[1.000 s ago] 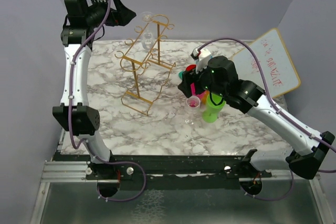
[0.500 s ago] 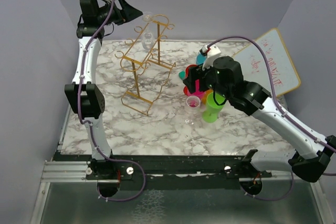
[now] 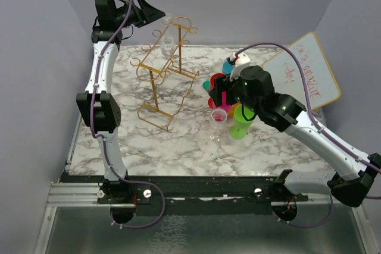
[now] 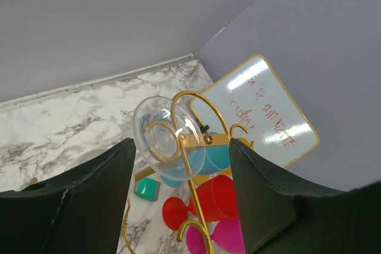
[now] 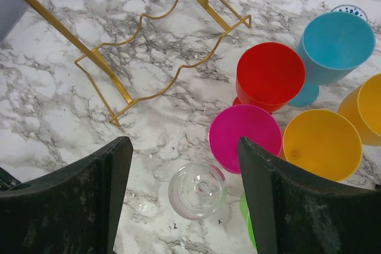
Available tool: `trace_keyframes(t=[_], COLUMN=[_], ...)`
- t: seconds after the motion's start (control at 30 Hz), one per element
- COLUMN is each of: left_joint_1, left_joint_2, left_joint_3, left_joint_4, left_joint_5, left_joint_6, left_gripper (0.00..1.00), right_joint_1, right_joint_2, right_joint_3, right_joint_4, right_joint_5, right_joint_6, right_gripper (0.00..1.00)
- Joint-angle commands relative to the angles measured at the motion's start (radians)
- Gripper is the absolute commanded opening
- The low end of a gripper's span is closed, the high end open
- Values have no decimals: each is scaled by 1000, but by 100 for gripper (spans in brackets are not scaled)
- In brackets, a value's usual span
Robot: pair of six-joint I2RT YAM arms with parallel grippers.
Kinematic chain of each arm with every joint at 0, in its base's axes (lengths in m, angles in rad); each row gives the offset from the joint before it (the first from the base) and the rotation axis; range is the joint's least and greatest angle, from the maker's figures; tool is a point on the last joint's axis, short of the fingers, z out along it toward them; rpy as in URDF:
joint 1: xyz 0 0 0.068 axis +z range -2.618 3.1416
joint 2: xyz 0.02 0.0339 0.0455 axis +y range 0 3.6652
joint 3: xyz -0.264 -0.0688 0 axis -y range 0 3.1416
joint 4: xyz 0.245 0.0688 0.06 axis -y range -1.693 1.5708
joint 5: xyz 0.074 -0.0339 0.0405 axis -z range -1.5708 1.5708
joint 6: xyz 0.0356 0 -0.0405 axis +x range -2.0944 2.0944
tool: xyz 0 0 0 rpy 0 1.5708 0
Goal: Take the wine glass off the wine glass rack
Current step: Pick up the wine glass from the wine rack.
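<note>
Wine glass [image 4: 162,138], clear, hanging upside down at the very top of wine glass rack [image 3: 159,81], round foot caught in the gold scroll hooks, bowl pointing down between the upper arms. Nothing to see inside the bowl of this wine glass. High at the far left corner, left gripper [image 4: 181,147] level with the foot, fingers [image 4: 89,206] apart, one on each side of it; seems not pressed on the glass, though at the left finger hard to tell if touching or not. Rack standing on its open wire base on marble table [image 3: 178,147], left of the middle. To the right of that base, right gripper [image 5: 184,147] hovering above the table, fingers [image 5: 77,206] spread wide, holding nothing. Under and behind it a tight group of cups, all upright with mouth up: red cup [image 5: 271,75], blue cup [image 5: 336,43], pink cup [image 5: 245,138], orange cup [image 5: 321,144], second orange one [image 5: 372,108] cut by the picture edge, green cup [image 3: 241,123]. Empty, as far as seen from the right wrist view; inside of the green one not well shown. Just beside the pink cup, second clear glass [image 5: 196,190] standing upright on the table, empty too, only a pink tint at its bottom. At the right edge of the table, whiteboard [image 3: 306,75] with red writing.
</note>
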Motion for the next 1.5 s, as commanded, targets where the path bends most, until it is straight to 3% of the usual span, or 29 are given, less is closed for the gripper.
trace_keyframes(t=[0.0, 0.93, 1.13, 1.3, 1.47], left_joint_1=[-16, -42, -42, -37, -2], left_joint_2=[40, 83, 82, 65, 61], left_joint_3=[28, 46, 53, 56, 52], left_joint_4=[26, -8, 4, 45, 129], left_joint_5=[27, 42, 38, 28, 4], left_joint_6=[-35, -32, -45, -70, -193], left_gripper=[63, 18, 1, 0, 0], right_joint_1=[-1, -2, -2, -2, -2], right_joint_2=[-27, -51, -49, -48, -48], right_joint_3=[-8, -39, -33, -35, -33], right_joint_4=[1, -16, -23, -27, -32], right_joint_5=[29, 24, 25, 21, 18], right_joint_6=[23, 38, 38, 41, 44], right_gripper=[77, 77, 77, 77, 77])
